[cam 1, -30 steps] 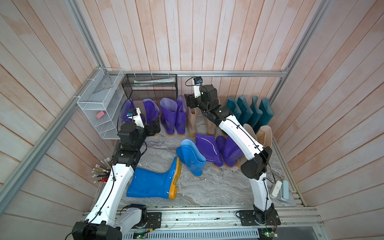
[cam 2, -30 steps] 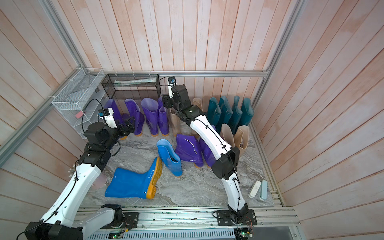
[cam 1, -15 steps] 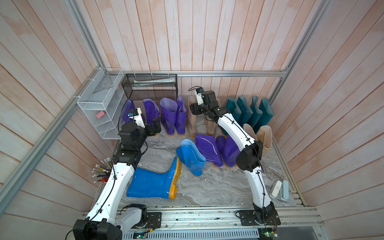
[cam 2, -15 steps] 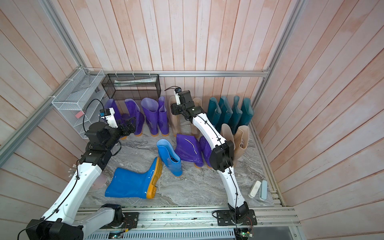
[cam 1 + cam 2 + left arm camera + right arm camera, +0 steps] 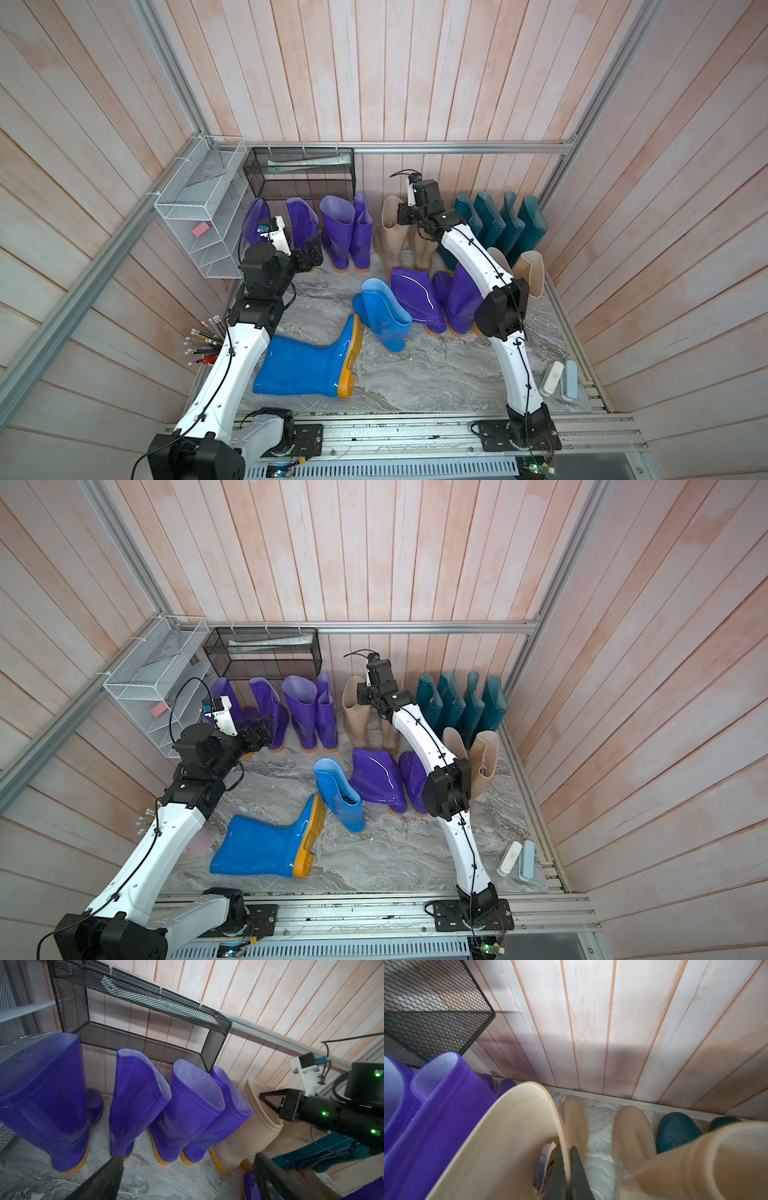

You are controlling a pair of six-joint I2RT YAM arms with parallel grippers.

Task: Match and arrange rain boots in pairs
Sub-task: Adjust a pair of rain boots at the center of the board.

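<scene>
My right gripper (image 5: 568, 1167) is shut on the rim of a beige rain boot (image 5: 508, 1136) standing in the back row, one finger inside the shaft and one outside; in both top views it sits at the boot's top (image 5: 405, 216) (image 5: 365, 694). A second beige boot (image 5: 631, 1132) stands beside it. My left gripper (image 5: 187, 1184) hangs open and empty in front of the purple boots (image 5: 193, 1105) at the back left. One blue boot (image 5: 303, 365) lies on its side near the front; another (image 5: 384, 311) stands mid-floor beside purple boots (image 5: 415, 299). Teal boots (image 5: 498, 224) line the back right.
A black mesh shelf (image 5: 299, 174) and a white wire basket (image 5: 199, 208) hang at the back left. Pencils (image 5: 203, 345) stick out by the left wall. Two small oblong items (image 5: 559, 376) lie at the front right. Two more beige boots (image 5: 530, 270) stand by the right wall.
The right gripper has come down onto the beige boot's top and shut on its rim. The left arm has not moved.
</scene>
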